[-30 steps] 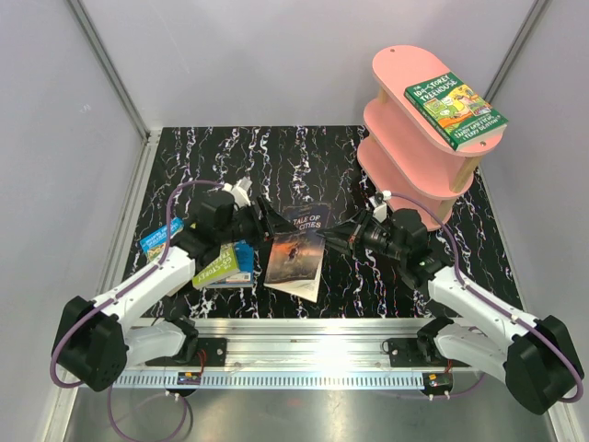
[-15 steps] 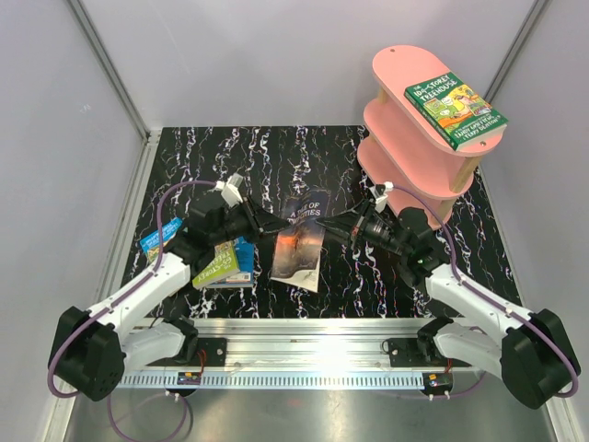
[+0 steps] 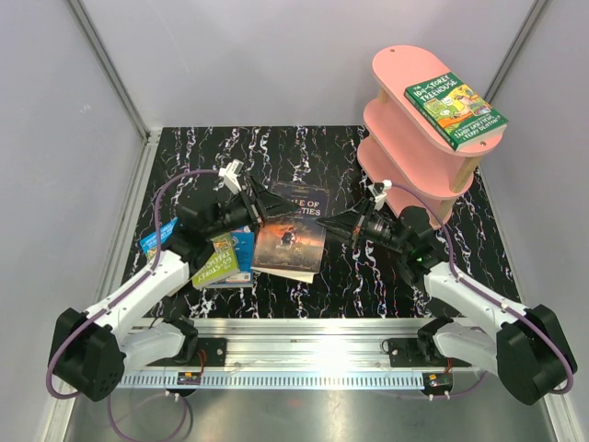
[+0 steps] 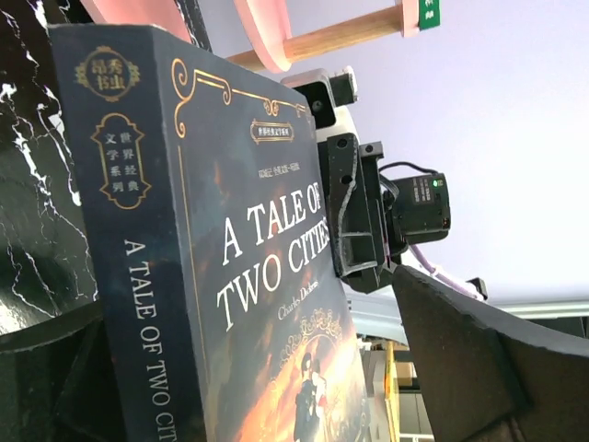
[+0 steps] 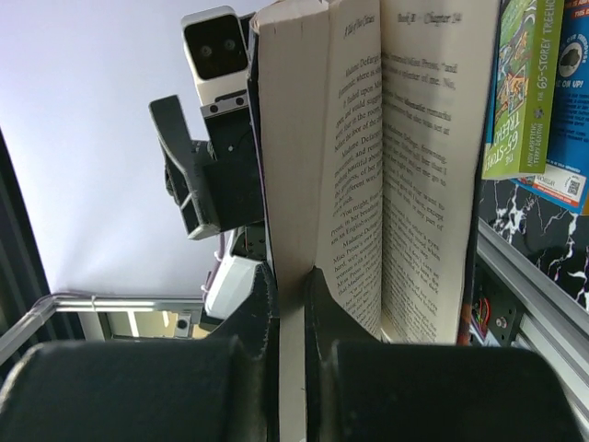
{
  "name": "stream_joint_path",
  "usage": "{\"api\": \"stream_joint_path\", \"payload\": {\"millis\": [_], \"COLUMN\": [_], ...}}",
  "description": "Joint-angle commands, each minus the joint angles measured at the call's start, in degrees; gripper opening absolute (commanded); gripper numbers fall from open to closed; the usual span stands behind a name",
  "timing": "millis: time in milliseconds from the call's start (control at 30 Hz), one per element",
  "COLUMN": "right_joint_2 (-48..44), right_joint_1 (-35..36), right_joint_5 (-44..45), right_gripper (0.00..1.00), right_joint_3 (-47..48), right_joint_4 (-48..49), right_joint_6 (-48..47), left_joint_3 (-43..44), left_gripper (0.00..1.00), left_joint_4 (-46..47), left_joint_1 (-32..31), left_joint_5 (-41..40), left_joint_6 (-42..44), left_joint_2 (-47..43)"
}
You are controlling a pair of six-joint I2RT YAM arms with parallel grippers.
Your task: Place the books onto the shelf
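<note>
Right claw (image 3: 324, 222) pinching the book (image 3: 290, 243) by its right edge, mid-table; left claw (image 3: 264, 200) spread around the spine.

The dark book (image 3: 290, 238) has a smooth cover (image 4: 248, 276) and matt paper pages (image 5: 414, 166); the pink shelf (image 3: 396, 69) has wooden posts (image 4: 322, 41).

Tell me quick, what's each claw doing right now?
Left gripper: open, with the book between its jaws.
Right gripper: shut on the book's edge.
</note>
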Motion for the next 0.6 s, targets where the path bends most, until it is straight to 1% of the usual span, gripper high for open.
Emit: {"api": "stream_joint_path", "payload": {"millis": [0, 33, 67, 100, 133, 167, 233, 267, 333, 367, 400, 433, 467, 500, 533, 567], "right_joint_2": [-0.36, -0.28, -0.1, -0.1, -0.01, -0.18, -0.27, -0.36, -0.71, -1.24, -1.59, -2.03, -3.16, -3.87, -4.4, -5.19], "right_joint_1": [0.28, 0.19, 0.1, -0.34, -0.51, -0.78, -1.48, -1.66, -2.18, -2.36, -2.62, -2.8, -2.89, -2.89, -2.8, -2.89], "right_joint_5": [-3.4, -3.67, -4.02, -4.2, -4.37, -4.64, -5.08, -5.43, -5.95, -6.57, -7.01, -7.36, -6.58, -4.92, -2.99, 0.77], "right_gripper": [0.0, 0.0, 0.0, 0.0, 0.0, 0.0, 0.0, 0.0, 0.0, 0.05, 0.47, 0.68, 0.87, 1.0, 1.0, 1.0], "right_joint_3": [2.41, 2.5, 2.32, 2.24, 2.06, 1.8, 1.71, 1.97, 2.32, 3.37, 4.42, 5.91, 10.45, 13.45, 16.62, 21.87], "right_joint_4": [5.8, 5.8, 5.8, 5.89, 5.98, 6.07, 5.54, 4.93, 1.96, 0.11, -2.69, -12.03, -18.74, -26.99, -43.43, -49.16], "right_joint_6": [2.34, 2.26, 2.34, 2.52, 2.61, 2.61, 2.61, 2.26, 1.47, -0.19, -1.95, -4.31, -11.73, -16.5, -21.25, -28.69], "left_joint_3": [3.31, 3.13, 3.04, 3.13, 3.39, 3.74, 5.5, 6.28, 8.13, 8.83, 9.45, 11.2, 12.08, 13.14, 14.1, 16.38], "left_gripper": [0.98, 0.85, 0.79, 0.67, 0.44, 0.3, 0.12, 0.0, 0.0, 0.0, 0.0, 0.0, 0.0, 0.0, 0.0, 0.0], "left_joint_4": [4.18, 5.05, 5.58, 5.76, 5.42, 4.72, 1.47, -0.02, -4.49, -5.91, -8.79, -10.3, -11.8, -13.9, -14.7, -15.58], "left_joint_1": [-1.21, -1.13, -1.21, -1.21, -1.21, -1.21, -1.21, -1.21, -1.21, -1.13, -1.21, -1.21, -1.13, -1.21, -1.21, -1.21], "left_joint_5": [5.45, 5.45, 5.36, 5.19, 5.01, 4.84, 4.48, 4.31, 2.82, 2.29, 0.98, 0.27, -0.43, -1.4, -1.84, -2.28], "left_joint_6": [0.88, 0.61, 0.18, 0.17, 0.26, 0.78, 2.01, 3.58, 5.0, 6.57, 7.28, 8.07, 9.39, 9.92, 10.19, 10.71], "left_joint_2": [-1.53, -1.44, -1.26, -1.26, -1.26, -1.18, -1.0, -1.0, -1.09, -1.26, -1.26, -1.18, -1.09, -0.91, -0.3, 0.14]}}
